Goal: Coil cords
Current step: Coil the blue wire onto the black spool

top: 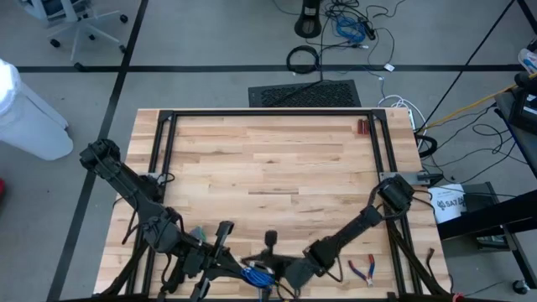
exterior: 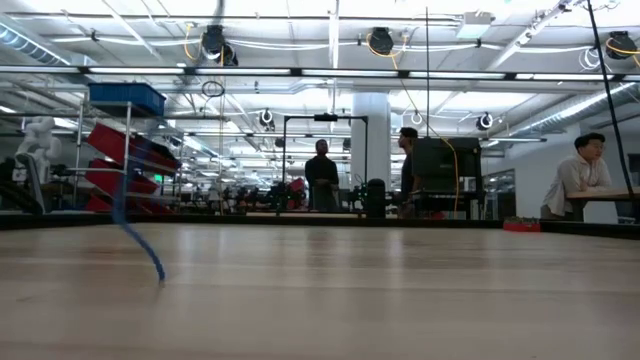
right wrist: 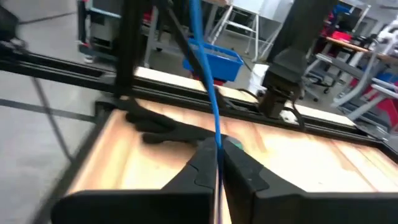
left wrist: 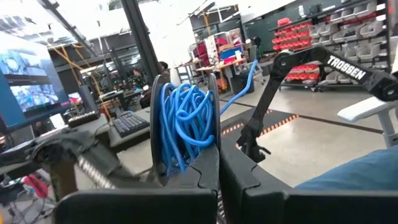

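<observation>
Left wrist view shows the blue cord point(left wrist: 185, 127) wound in many loops around a dark spool point(left wrist: 158, 130), with one free strand leading away from the coil; the left gripper point(left wrist: 219, 177) is clenched with its fingers point(left wrist: 202, 174) pressed together right at the base of that spool, holding it. In the high view the coil sits as a small blue bundle point(top: 256, 273) at the near edge of the wooden table point(top: 268, 159), between the two arms, which meet there. The right gripper point(right wrist: 217, 163) has its fingers point(right wrist: 239, 165) closed together, pinching the blue strand, which runs up from them. In the low view a loose length of the cord point(exterior: 135, 235) hangs down to the tabletop. Red-handled pliers point(top: 363, 269) lie on the table just beside the right arm, apart from the cord
</observation>
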